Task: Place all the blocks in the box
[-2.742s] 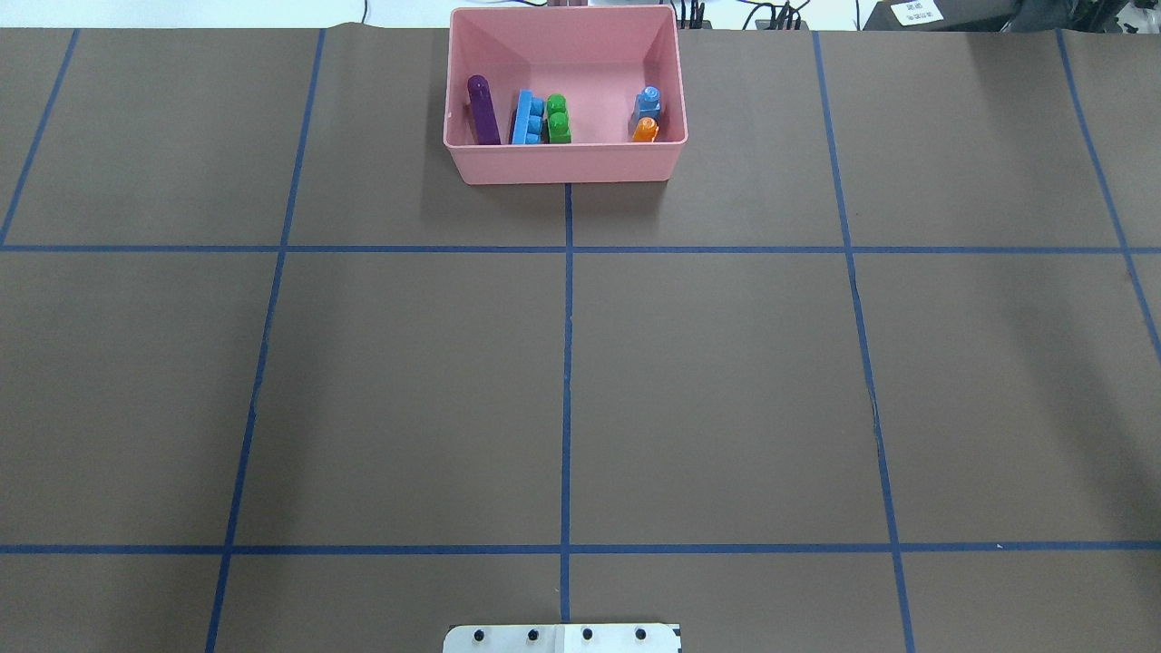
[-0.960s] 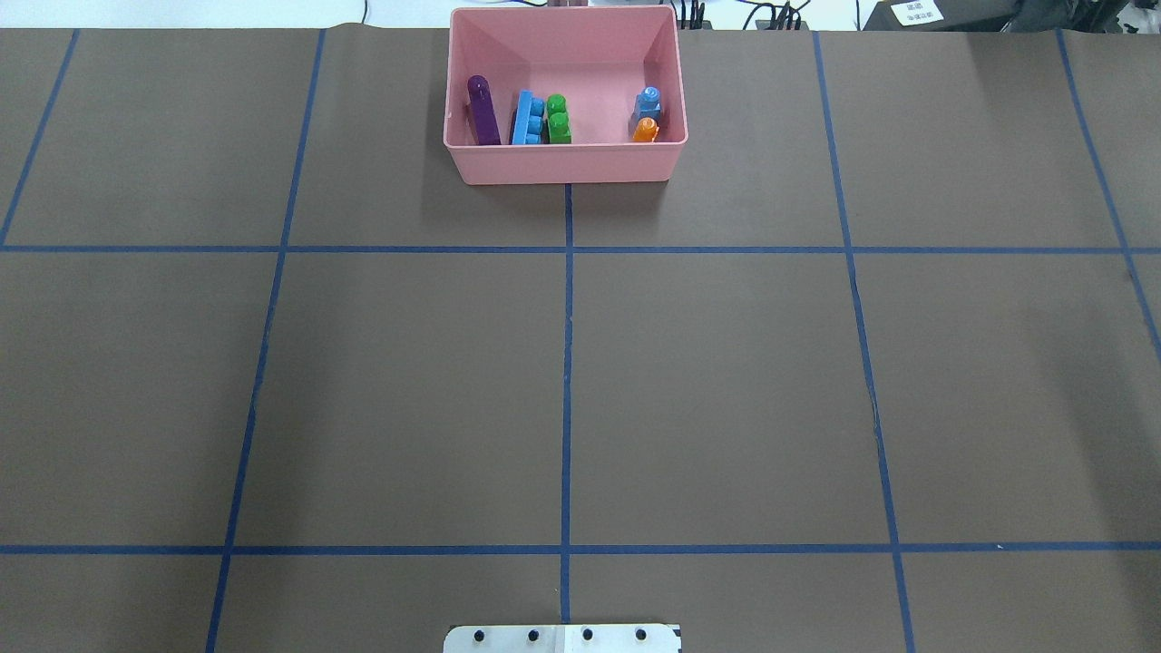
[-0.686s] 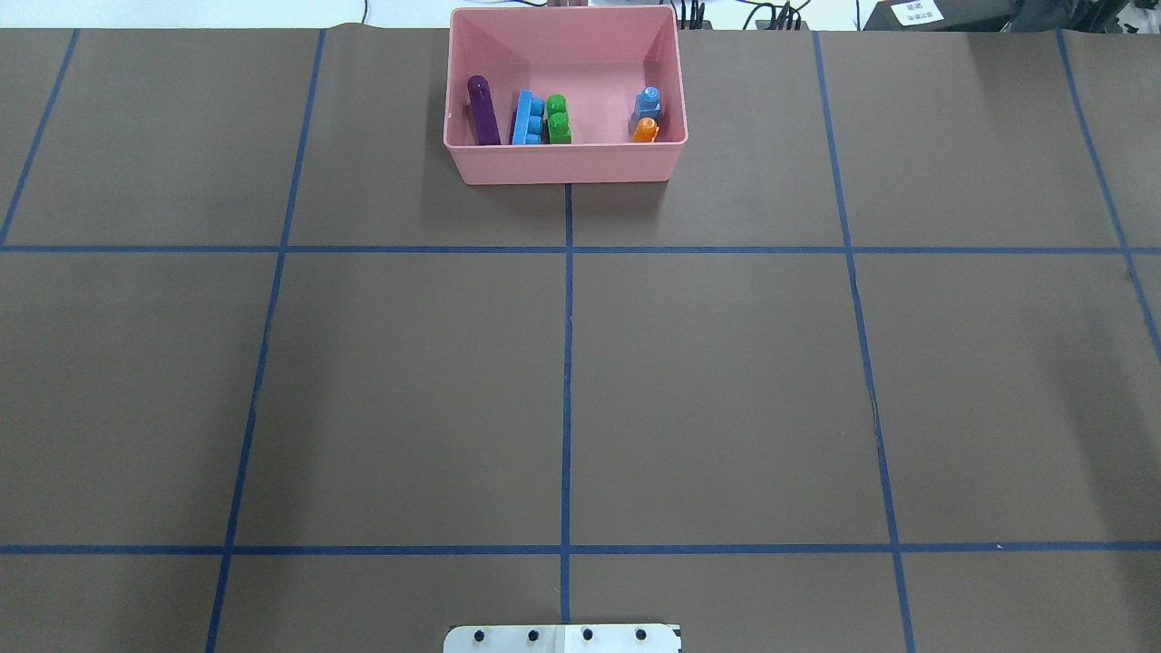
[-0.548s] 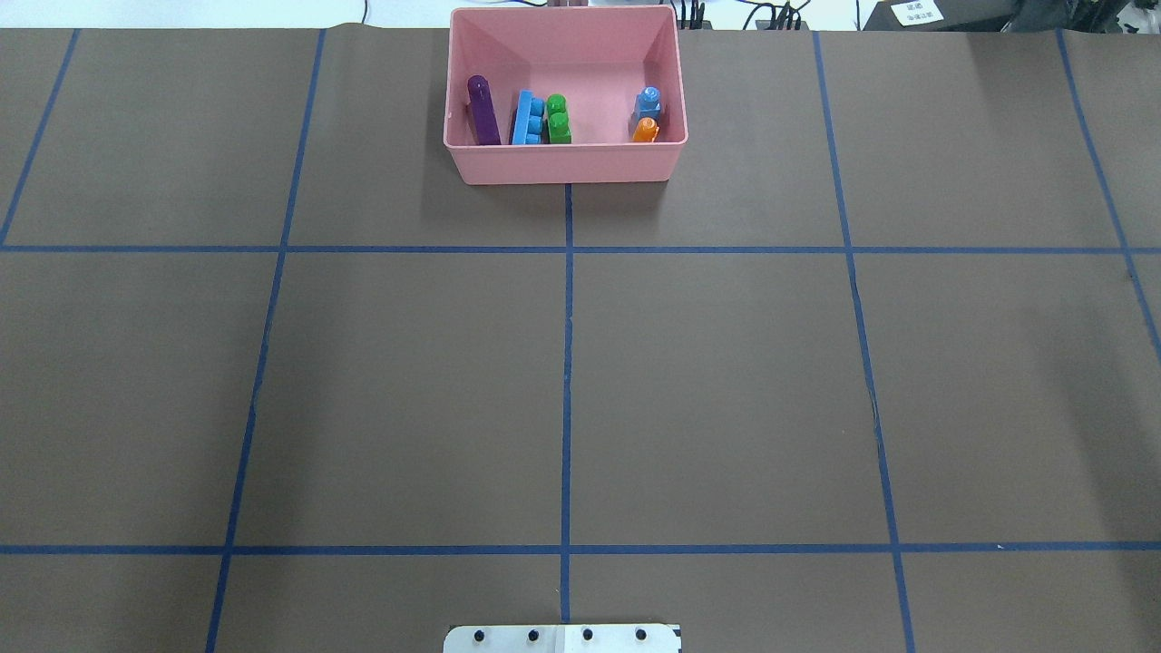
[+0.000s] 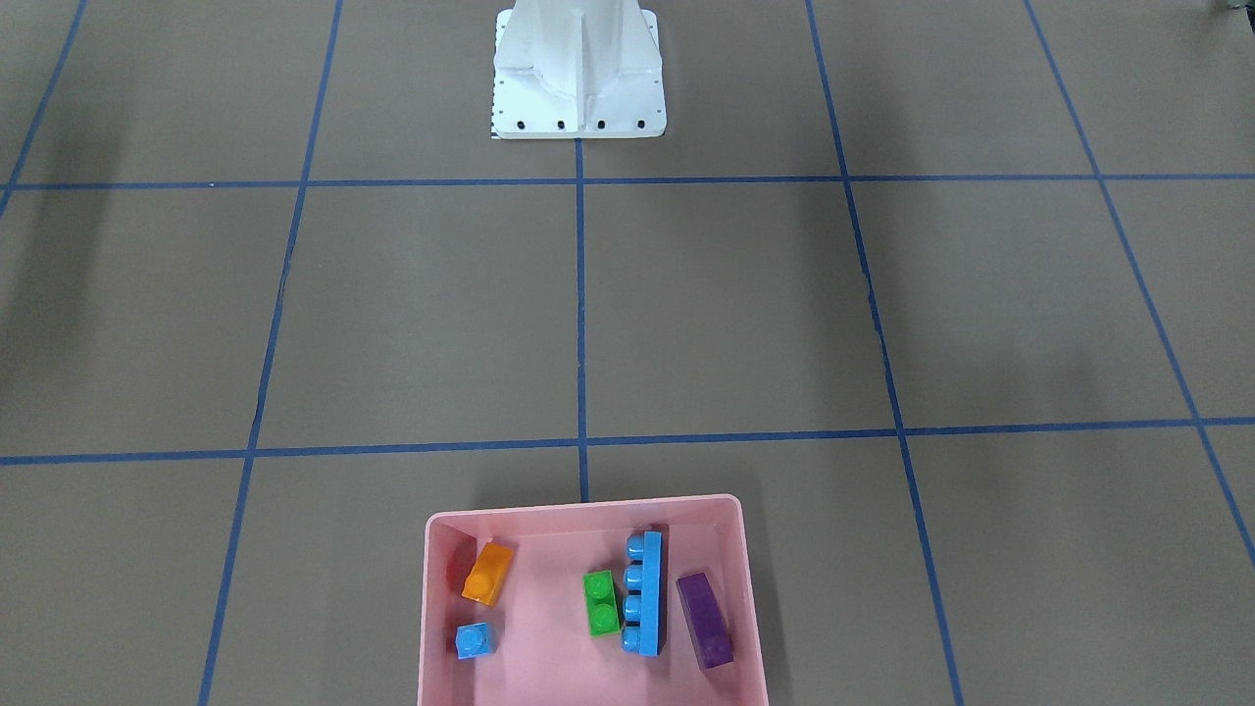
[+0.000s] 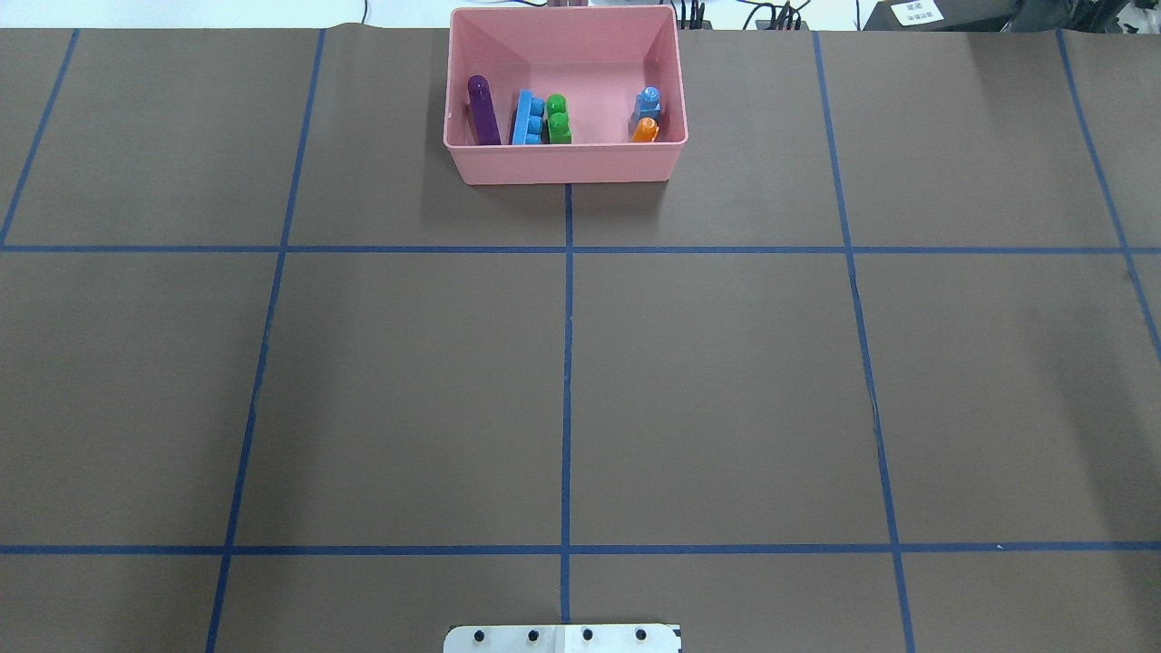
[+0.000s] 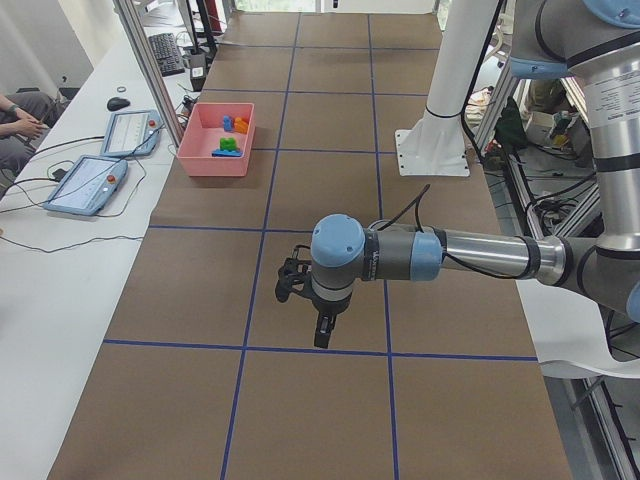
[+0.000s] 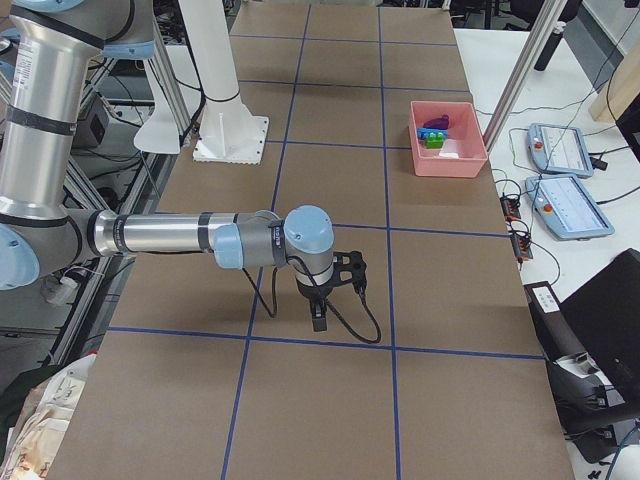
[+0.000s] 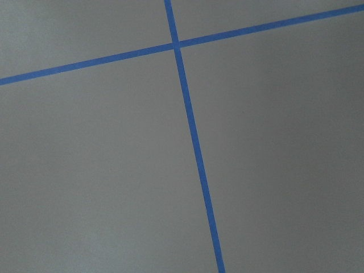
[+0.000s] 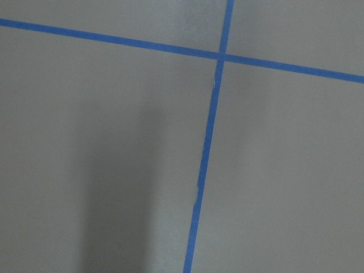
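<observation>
I found all five blocks inside the box [image 5: 588, 504], at the table's far edge: orange block [image 5: 487, 572], small blue block [image 5: 474, 640], green block [image 5: 601, 603], long blue block [image 5: 644, 593] and purple block [image 5: 705, 607]. They were hard, glossy, studded plastic in a thin-walled pink tray with rounded corners. My left gripper [image 7: 320, 335] and right gripper [image 8: 318, 318] hung well apart from it, and I could not tell their opening. The only risk I judged was a careless arm sweep shoving the light tray.

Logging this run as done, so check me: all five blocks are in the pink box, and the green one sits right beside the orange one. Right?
Not quite. All five are in the pink box, but the green block sits right beside the long blue block; the orange block lies apart, across the box. The exterior front-facing view shows it.
</observation>
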Available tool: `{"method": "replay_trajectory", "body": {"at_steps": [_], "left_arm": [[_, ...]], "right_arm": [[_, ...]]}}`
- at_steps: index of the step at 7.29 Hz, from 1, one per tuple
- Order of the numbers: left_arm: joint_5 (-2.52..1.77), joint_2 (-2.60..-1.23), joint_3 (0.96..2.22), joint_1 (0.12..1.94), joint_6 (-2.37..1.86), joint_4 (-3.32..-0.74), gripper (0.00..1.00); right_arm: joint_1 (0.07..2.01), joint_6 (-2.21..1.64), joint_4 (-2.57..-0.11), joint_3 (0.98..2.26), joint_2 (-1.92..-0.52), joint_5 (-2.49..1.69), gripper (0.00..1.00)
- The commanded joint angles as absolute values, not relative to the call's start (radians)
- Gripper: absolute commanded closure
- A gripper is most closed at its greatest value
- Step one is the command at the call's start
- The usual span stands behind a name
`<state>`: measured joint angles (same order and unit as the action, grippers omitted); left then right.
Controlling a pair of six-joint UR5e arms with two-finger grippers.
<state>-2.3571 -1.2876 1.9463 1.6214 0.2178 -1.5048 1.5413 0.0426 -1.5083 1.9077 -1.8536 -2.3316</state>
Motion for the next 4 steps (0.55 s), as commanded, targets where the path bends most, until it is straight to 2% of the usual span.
{"method": "replay_trajectory", "body": {"at_steps": [1, 4], "left_arm": [[-2.356, -1.287, 1.945, 1.621, 0.218, -1.505, 0.0], [-2.356, -1.289, 1.95, 1.621, 0.218, -1.499, 0.0]], "right_arm": [[1.539, 0.041, -1.493, 1.905, -1.853, -2.332, 0.0], [1.536, 0.041, -1.493, 1.905, -1.85, -2.332, 0.0]]}}
